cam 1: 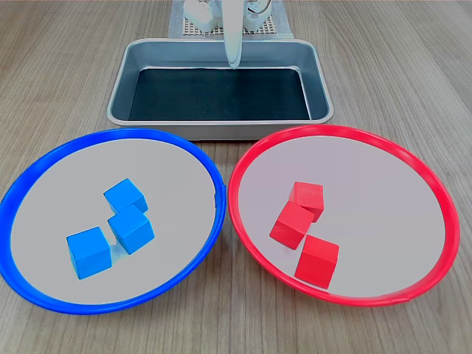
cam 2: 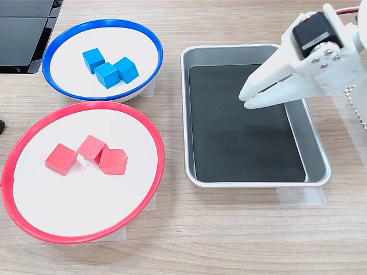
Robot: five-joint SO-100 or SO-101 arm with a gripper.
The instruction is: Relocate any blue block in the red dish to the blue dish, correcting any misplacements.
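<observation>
While gripper (cam 2: 245,97) overhangs tray (cam 2: 314,172).

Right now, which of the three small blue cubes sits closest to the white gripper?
In the second exterior view, the rightmost bright-blue cube in the blue-rimmed dish; the other two lie farther left of the gripper, which hangs over the metal tray.
</observation>
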